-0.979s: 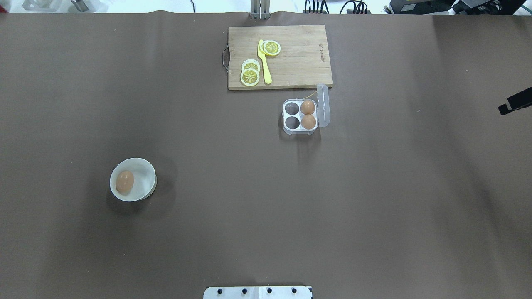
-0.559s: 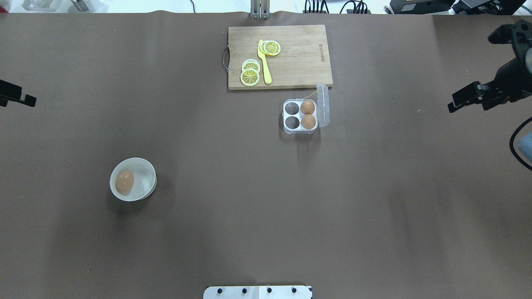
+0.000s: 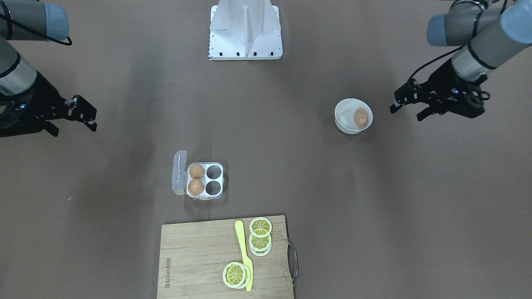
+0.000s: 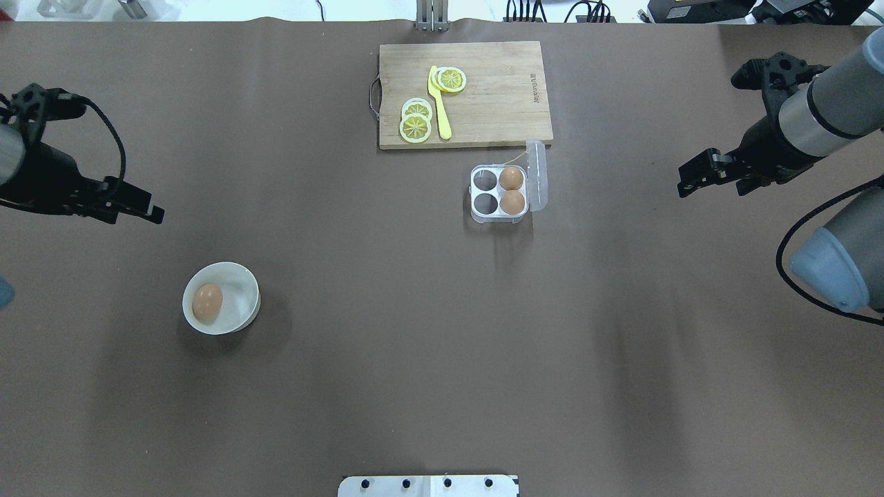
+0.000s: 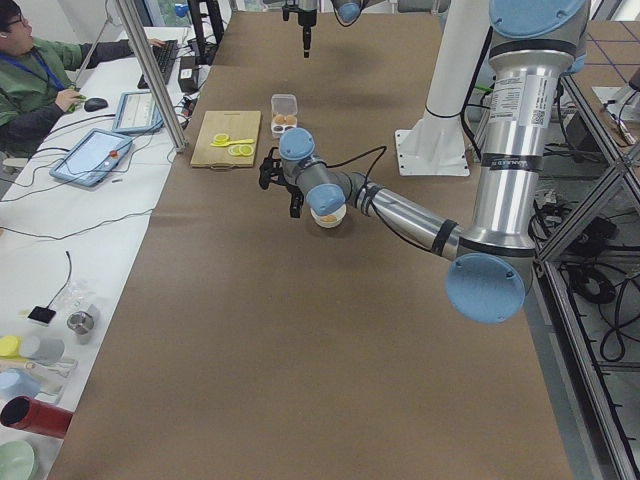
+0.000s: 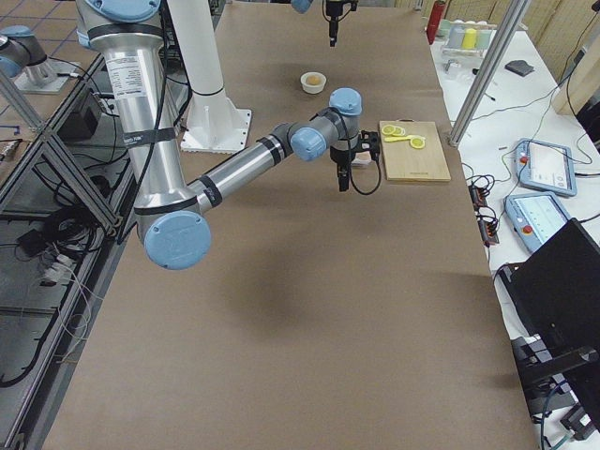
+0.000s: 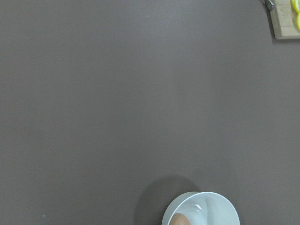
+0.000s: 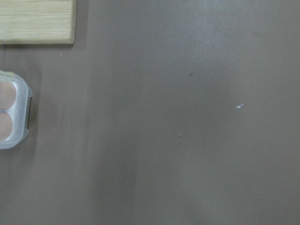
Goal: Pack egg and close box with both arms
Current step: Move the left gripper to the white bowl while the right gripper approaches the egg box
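One brown egg (image 4: 207, 302) lies in a round white bowl (image 4: 243, 281) at the near left; it also shows in the front view (image 3: 360, 117). The clear egg box (image 4: 478, 192) stands near the table's middle with its lid (image 4: 537, 176) swung open to the right. Two brown eggs (image 4: 512, 190) fill its right cells; the two left cells are empty. My left gripper (image 4: 131, 212) hangs open and empty, left of and beyond the bowl. My right gripper (image 4: 711, 185) hangs open and empty far right of the box. The left wrist view shows the bowl's rim (image 7: 206, 199) at its bottom edge.
A wooden cutting board (image 4: 497, 96) with lemon slices (image 4: 416, 121) and a yellow knife (image 4: 438, 103) lies just beyond the box. The robot's white base plate (image 4: 428, 485) sits at the near edge. Operators' desks stand past the table's far side.
Both arms have swung in from the overhead view's sides toward the table's middle. The left gripper now hangs near the bowl, the right one closer to the box. Eggs, bowl and box have not moved.
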`<state>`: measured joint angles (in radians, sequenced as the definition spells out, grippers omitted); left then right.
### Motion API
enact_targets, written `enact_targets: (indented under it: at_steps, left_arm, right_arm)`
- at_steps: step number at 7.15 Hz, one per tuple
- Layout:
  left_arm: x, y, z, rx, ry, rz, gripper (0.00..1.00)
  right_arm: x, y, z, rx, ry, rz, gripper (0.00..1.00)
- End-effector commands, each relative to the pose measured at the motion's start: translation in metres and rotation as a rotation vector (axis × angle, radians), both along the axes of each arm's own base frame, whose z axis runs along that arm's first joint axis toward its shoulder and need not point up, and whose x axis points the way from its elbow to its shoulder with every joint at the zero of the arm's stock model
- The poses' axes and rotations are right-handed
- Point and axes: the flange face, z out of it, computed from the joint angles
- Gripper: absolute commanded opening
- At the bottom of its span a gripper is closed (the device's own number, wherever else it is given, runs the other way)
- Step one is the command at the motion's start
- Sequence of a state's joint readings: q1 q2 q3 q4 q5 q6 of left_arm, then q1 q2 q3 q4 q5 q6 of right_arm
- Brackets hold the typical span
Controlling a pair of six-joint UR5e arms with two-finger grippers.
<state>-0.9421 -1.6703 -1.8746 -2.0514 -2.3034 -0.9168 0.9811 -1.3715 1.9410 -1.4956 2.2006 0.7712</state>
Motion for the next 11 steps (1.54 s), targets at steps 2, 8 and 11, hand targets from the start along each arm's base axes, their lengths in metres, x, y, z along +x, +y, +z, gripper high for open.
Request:
enact_targets:
  at_steps: [2,8,11]
  left_arm:
    - [0.105,0.035,-0.006,-0.020,-0.079,-0.029,0.89]
    - [0.126,0.056,0.017,-0.032,-0.122,0.009,0.83]
    - [0.131,0.063,0.021,-0.036,-0.131,0.025,0.82]
  right_arm:
    - [-0.024,0.004,-0.013,0.012,0.007,0.003,1.00]
    - [-0.071,0.018,-0.029,0.014,0.032,0.025,0.99]
    - [-0.082,0.024,-0.028,-0.002,0.037,0.029,0.99]
